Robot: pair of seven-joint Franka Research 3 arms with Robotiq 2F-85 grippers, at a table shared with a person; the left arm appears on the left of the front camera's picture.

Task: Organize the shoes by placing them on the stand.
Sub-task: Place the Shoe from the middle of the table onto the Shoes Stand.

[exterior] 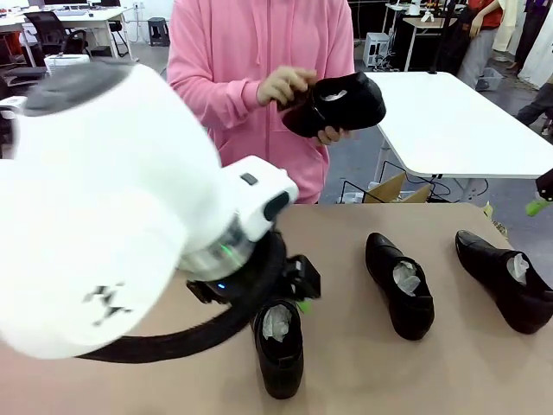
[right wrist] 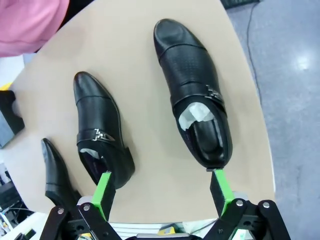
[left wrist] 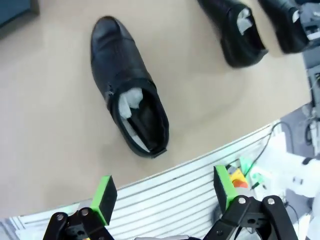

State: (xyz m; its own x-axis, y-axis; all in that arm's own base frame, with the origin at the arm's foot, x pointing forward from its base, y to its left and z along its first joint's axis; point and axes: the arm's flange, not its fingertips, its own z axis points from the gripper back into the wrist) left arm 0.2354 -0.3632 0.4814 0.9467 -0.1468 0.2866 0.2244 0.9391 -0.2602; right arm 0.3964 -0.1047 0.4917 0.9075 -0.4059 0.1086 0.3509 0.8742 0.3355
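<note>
Three glossy black shoes stuffed with white paper lie on the tan table: a left shoe (exterior: 278, 346) (left wrist: 127, 107), a middle shoe (exterior: 399, 284) (right wrist: 100, 130) and a right shoe (exterior: 505, 278) (right wrist: 192, 90). The person in pink holds a fourth shoe (exterior: 335, 104) in both hands above the far edge. My left gripper (exterior: 298, 290) (left wrist: 162, 195) hangs open just above the left shoe's heel end, holding nothing. My right gripper (right wrist: 161, 192) is open and empty, near the heels of the middle and right shoes. The stand is hidden behind my left arm in the front view.
My bulky white left arm (exterior: 104, 216) blocks the table's left half in the front view. A dark flat shape (left wrist: 15, 12) sits at the left wrist view's top corner. The table edge (left wrist: 210, 152) runs close to the left shoe's heel. A white table (exterior: 458, 121) stands behind.
</note>
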